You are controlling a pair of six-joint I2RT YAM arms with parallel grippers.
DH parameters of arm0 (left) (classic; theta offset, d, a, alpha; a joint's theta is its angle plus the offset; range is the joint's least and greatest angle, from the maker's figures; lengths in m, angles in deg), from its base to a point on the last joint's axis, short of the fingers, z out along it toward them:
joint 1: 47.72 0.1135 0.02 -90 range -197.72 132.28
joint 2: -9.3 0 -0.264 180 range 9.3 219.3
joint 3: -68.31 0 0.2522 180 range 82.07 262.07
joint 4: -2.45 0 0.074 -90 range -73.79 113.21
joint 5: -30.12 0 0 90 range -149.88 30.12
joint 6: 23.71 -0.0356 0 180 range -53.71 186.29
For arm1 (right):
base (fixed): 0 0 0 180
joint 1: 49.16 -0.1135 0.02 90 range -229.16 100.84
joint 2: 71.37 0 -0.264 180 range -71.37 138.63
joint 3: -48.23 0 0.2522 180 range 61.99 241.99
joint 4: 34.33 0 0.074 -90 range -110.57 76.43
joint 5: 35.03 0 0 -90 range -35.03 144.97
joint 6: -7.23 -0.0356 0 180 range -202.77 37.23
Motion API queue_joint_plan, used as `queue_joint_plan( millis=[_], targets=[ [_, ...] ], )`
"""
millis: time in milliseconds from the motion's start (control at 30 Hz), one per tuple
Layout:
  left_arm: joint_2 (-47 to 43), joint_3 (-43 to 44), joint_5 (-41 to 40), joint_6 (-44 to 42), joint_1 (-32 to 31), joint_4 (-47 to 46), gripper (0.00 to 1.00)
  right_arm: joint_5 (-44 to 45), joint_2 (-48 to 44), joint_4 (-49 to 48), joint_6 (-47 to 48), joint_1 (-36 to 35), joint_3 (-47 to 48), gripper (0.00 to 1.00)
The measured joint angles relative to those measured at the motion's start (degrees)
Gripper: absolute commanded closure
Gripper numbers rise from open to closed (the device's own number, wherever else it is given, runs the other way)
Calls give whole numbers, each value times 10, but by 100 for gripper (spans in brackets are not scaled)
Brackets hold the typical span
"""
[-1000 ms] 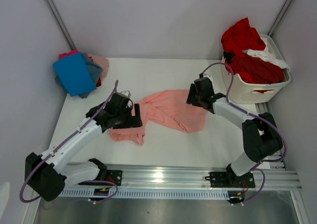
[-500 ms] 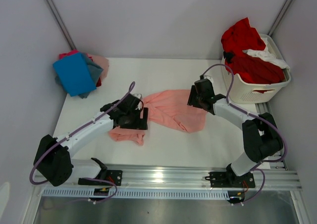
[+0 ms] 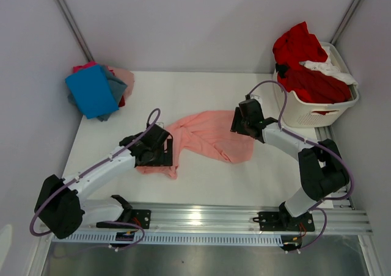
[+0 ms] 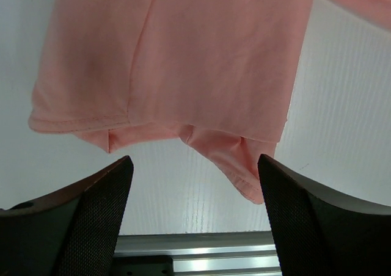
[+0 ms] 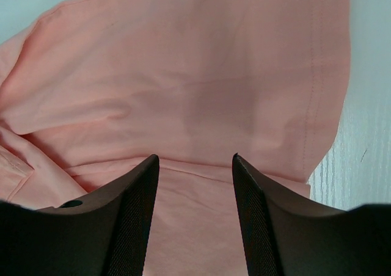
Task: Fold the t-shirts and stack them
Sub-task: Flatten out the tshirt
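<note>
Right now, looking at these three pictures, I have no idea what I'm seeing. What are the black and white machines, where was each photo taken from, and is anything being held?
They are two robot arms, left and right, bolted to a white table. The wide picture looks down from above and behind them. The two close-ups come from a camera on each wrist; the dark shapes at the bottom are the fingers.

A salmon-pink t-shirt lies crumpled mid-table. The left gripper is at its near-left edge, the right gripper over its far-right part. Both are open, holding nothing.

A pile of shirts, blue on top, sits far left. A white basket of red clothes stands far right.
</note>
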Motion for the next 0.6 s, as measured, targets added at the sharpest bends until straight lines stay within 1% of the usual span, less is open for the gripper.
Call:
queue_joint_plan(
  millis=[100, 200, 300, 333, 367, 467, 600],
  targets=[
    [-4, -15, 7, 15, 11, -9, 14, 0, -3, 0, 0, -1, -5, 46],
    [-33, -42, 33, 38, 64, -36, 16, 0, -9, -3, 0, -1, -14, 46],
    [-106, -96, 78, 65, 135, -80, 15, 0, -18, -2, 0, -1, -24, 46],
    [-144, -121, 93, 81, 164, -97, 15, 0, -21, -3, 0, -1, -27, 46],
    [-164, -132, 101, 89, 177, -101, 15, 0, -24, -3, 0, -1, -30, 46],
    [-189, -163, 139, 122, 192, -146, 15, 0, -32, -3, 0, -1, -39, 47],
    [-177, -199, 182, 156, 200, -195, 15, -4, -38, -3, 0, -1, -47, 47]
  ],
)
